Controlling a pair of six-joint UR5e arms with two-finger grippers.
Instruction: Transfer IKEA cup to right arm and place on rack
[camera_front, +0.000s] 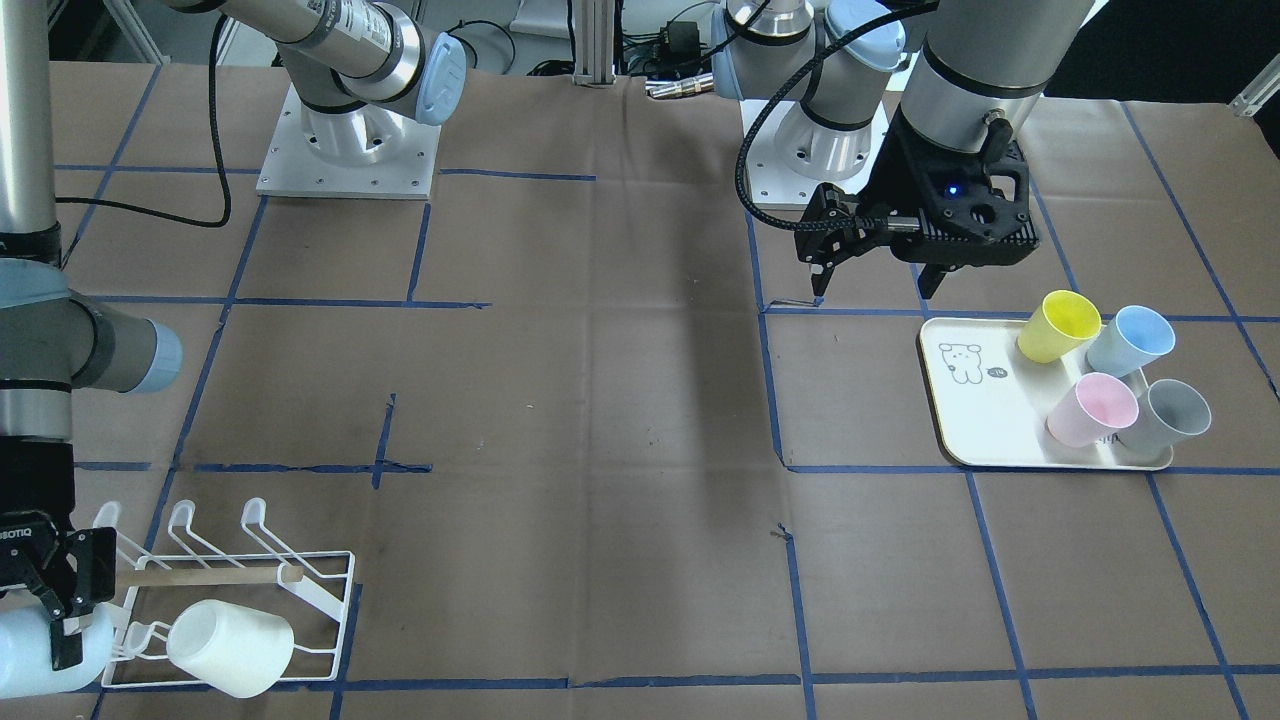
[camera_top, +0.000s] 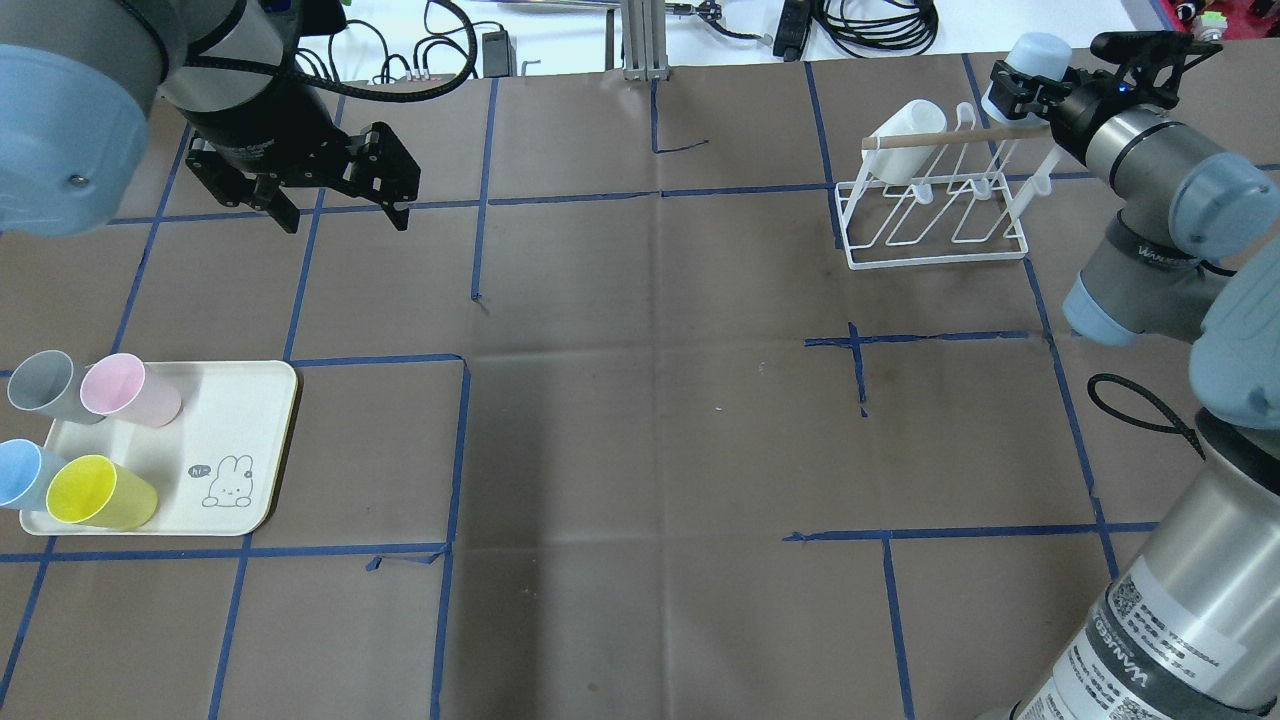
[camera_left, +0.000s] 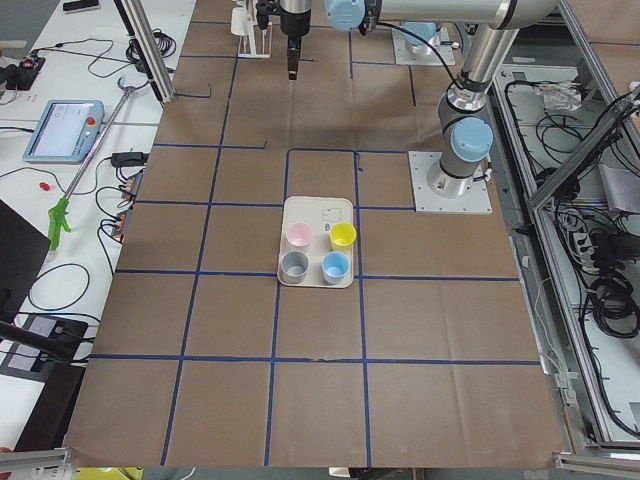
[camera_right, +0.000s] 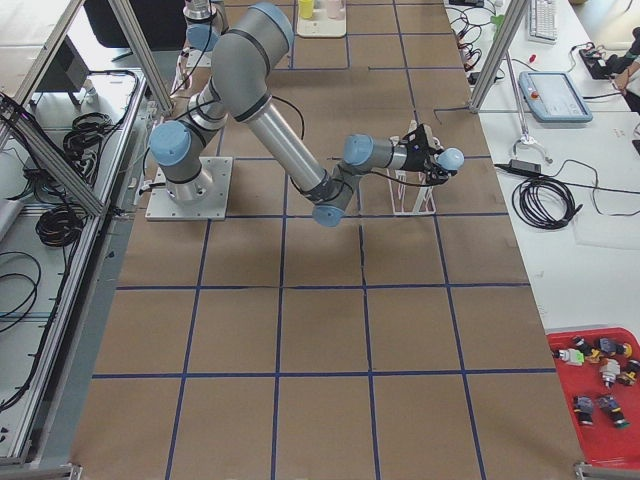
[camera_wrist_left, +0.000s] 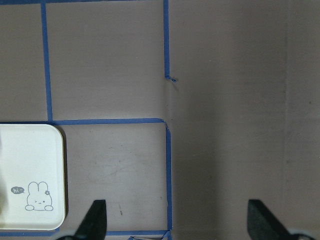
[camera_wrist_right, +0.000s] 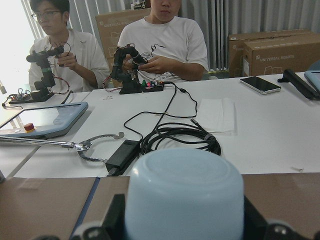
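My right gripper (camera_top: 1022, 82) is opening around a pale blue IKEA cup (camera_top: 1030, 55), which fills the right wrist view (camera_wrist_right: 182, 195) between the fingers. The cup is at the far right end of the white wire rack (camera_top: 940, 225), close to the wooden bar (camera_top: 950, 137). In the front view the cup (camera_front: 35, 650) is just beside the rack (camera_front: 320, 600). A white cup (camera_top: 900, 130) hangs on the rack's other end. My left gripper (camera_top: 342, 217) is open and empty, hovering above the table beyond the tray (camera_top: 250, 400).
The cream tray (camera_front: 975, 420) with a rabbit drawing holds yellow (camera_top: 100, 492), blue (camera_top: 20, 472), pink (camera_top: 128, 390) and grey (camera_top: 45, 385) cups standing on it. Blue tape lines grid the brown table. Two operators sit beyond the table's far edge in the right wrist view.
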